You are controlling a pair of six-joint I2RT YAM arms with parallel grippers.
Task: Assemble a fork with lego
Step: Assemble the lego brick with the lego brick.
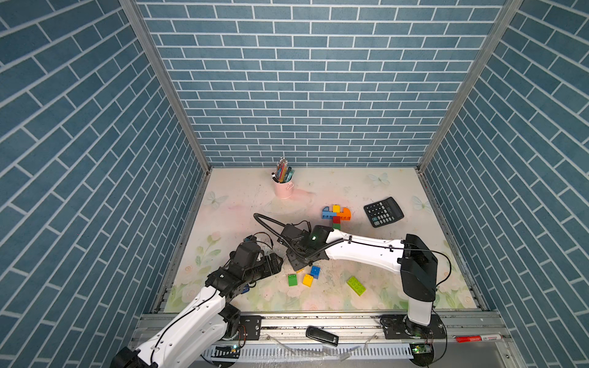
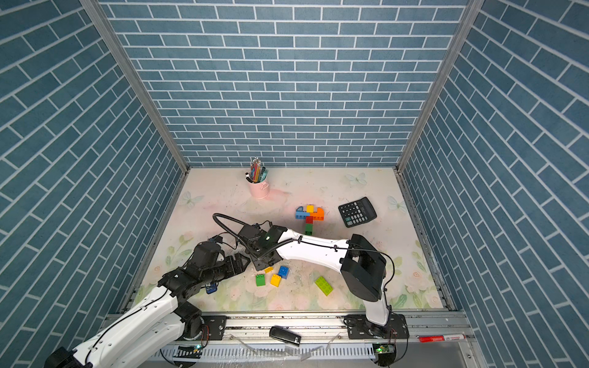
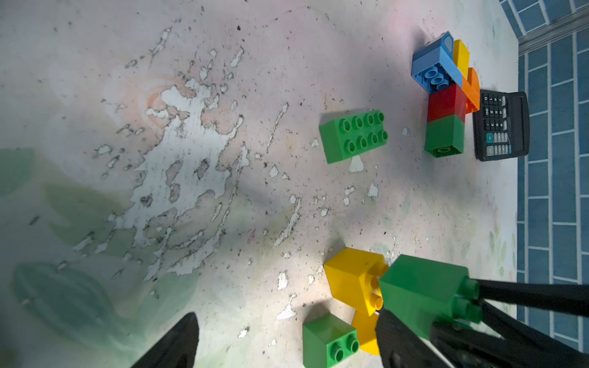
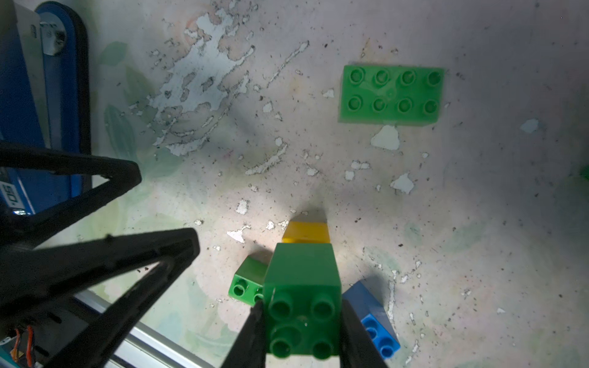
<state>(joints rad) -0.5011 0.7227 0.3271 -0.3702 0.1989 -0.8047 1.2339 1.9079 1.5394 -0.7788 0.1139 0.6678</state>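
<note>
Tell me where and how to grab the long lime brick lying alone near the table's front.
Pinch the lime brick across its two long side walls, at mid-length, coming straight down from above. It lies flat, studs up, with nothing touching its sides, and the narrow width is the easier span.

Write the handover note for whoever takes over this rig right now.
Left pincer: open, empty, close beside the right one.
Right pincer: shut on a green square brick, above the loose bricks.
Loose near the front: small green brick, yellow brick, blue brick, lime oblong brick.
Done: partial fork beside the calculator, with blue, yellow and orange across, and a red and green stem.
Left: probably add the held brick to the stem, then the rest.
</note>
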